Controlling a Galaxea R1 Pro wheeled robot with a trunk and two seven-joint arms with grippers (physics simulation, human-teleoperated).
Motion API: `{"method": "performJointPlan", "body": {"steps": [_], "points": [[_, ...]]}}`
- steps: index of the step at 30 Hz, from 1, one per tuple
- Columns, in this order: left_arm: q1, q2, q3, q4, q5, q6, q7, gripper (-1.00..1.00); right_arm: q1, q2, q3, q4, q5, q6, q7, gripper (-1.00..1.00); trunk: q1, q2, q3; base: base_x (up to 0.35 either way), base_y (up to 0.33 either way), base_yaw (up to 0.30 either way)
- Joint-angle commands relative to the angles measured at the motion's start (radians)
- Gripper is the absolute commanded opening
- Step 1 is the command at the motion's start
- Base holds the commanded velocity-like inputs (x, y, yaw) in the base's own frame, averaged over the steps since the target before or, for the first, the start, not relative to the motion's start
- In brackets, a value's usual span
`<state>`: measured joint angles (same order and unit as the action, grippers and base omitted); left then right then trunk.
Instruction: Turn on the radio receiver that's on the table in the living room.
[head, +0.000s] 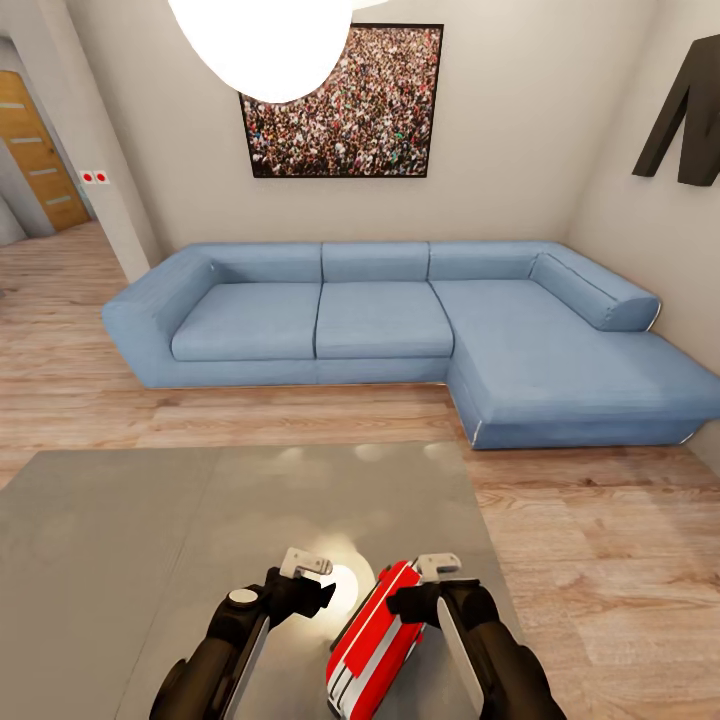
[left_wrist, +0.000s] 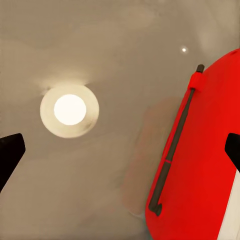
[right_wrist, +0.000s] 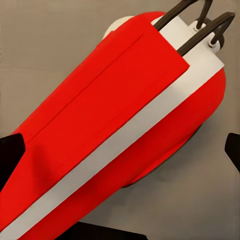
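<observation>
Here, the right tool (head: 440, 572) hangs directly above the far end of the radio receiver (head: 372, 638); in the right wrist view its dark fingertips (right_wrist: 11, 152) stand at either edge of the picture, spread wide, with the red body lying between them and no contact visible. The left tool (head: 305, 568) hovers just left of the receiver over bare table (head: 120, 540); in the left wrist view its fingertips (left_wrist: 10, 152) are likewise far apart and hold nothing.

Radio receiver: bright red rounded box with a white edge band (right_wrist: 125, 137) and a thin dark wire handle (left_wrist: 175, 145). It sits on the near right part of the table, set at a slant, its long axis running from near left to far right.

Table: low, rectangular, glossy grey-taupe top; a round bright reflection (left_wrist: 69, 110) of the lamp shows on it between the two tools.

Beyond the table: light wood floor (head: 600, 560); blue L-shaped sofa (head: 400, 320) along the far wall, its chaise at the right; framed crowd photograph (head: 345, 105) above it; large white pendant lamp (head: 265, 40) overhead; dark letter shapes (head: 690, 110) on the right wall; wooden door (head: 38, 150) at far left.
</observation>
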<state>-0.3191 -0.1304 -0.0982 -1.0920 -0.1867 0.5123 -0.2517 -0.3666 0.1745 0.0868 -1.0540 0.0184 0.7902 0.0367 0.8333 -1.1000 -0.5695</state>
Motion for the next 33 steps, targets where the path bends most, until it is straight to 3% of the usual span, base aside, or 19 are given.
{"method": "performJointPlan", "body": {"steps": [1, 11, 33], "points": [[0.0, 0.0, 0.0, 0.0, 0.0, 0.0, 0.0, 1.0, 0.0, 0.0, 0.001, -0.001, 0.0, 0.0, 0.0, 1.0, 0.0, 0.0, 0.0, 0.0, 0.0, 0.0], [0.0, 0.0, 0.0, 0.001, 0.0, 0.0, -0.001, 1.0, 0.0, 0.0, 0.055, -0.002, 0.0, -0.003, 0.0, 1.0, 0.0, 0.0, 0.0, 0.0, 0.0, 0.0], [0.0, 0.0, 0.0, 0.001, 0.0, 0.0, 0.0, 1.0, 0.0, 0.0, 0.062, 0.027, -0.003, -0.06, 0.0, 1.0, 0.0, 0.0, 0.0, 0.0, 0.0, 0.0]]}}
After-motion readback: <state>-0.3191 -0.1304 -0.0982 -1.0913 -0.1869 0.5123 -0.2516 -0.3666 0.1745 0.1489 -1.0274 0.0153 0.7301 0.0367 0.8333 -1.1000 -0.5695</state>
